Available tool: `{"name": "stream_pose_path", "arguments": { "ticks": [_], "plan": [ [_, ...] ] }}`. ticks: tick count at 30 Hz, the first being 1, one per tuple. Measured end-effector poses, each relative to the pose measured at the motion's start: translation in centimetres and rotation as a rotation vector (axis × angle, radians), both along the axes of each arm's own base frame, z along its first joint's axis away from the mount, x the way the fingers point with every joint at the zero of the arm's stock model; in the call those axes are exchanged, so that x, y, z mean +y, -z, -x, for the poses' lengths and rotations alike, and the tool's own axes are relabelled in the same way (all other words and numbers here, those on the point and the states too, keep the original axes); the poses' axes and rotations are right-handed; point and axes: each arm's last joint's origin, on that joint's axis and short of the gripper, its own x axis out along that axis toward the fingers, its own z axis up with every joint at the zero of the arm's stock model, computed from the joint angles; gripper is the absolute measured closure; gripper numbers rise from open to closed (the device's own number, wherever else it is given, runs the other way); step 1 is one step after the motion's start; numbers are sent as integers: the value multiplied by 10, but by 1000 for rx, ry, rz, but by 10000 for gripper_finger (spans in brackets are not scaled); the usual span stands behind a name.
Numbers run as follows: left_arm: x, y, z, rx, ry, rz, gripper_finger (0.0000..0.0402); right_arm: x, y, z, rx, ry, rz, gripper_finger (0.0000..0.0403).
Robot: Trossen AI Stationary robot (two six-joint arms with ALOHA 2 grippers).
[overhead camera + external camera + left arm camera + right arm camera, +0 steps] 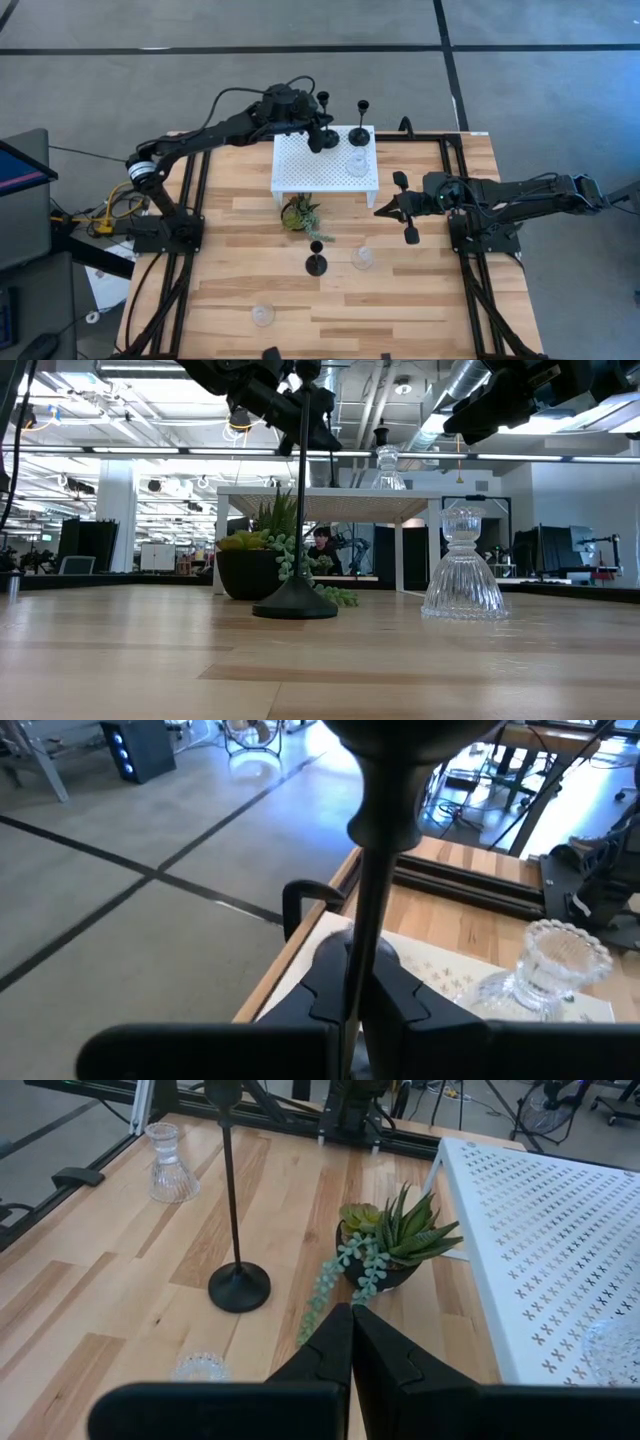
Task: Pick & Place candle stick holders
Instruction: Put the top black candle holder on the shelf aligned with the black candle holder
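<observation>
My left gripper (321,137) (358,965) is over the middle of the far edge of the white perforated stand (300,172), shut on a black candle stick holder (366,910) whose top cup (323,97) stands upright. A second black holder (360,132) and a clear glass one (356,163) stand on the stand by their bases. On the table stand a third black holder (316,263) (238,1285) and two glass ones (362,258) (262,315). My right gripper (386,209) (351,1318) hangs shut and empty to the right of the stand. My left gripper pinches the holder's thin stem (362,945) between its two fingers (400,992), well below the knob under the top cup. The fingers come about level from the table's left side and lie across the stem. The holder stands upright; my fingers hide its base.
A small green potted plant (300,214) (388,1252) sits just in front of the stand's near edge. Black frame rails (455,190) run along both sides of the table. Bare wood lies at the near right (430,310).
</observation>
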Motion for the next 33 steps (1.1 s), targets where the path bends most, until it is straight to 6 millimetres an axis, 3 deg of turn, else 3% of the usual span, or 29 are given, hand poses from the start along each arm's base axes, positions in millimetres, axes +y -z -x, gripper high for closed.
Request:
{"name": "stream_pose_path", "arguments": {
  "ticks": [14, 22, 33],
  "plan": [
    [1, -20, 0, -49, -2, -33, 389, 0, 0, 0, 0, 1, 0, 403],
    [3, -15, 1, -6, -8, -5, 389, 0, 0, 0, 0, 0, 0, 403],
    [8, 6, -17, 40, 1, 22, 389, 0, 0, 0, 0, 0, 0, 403]
  ]
}}
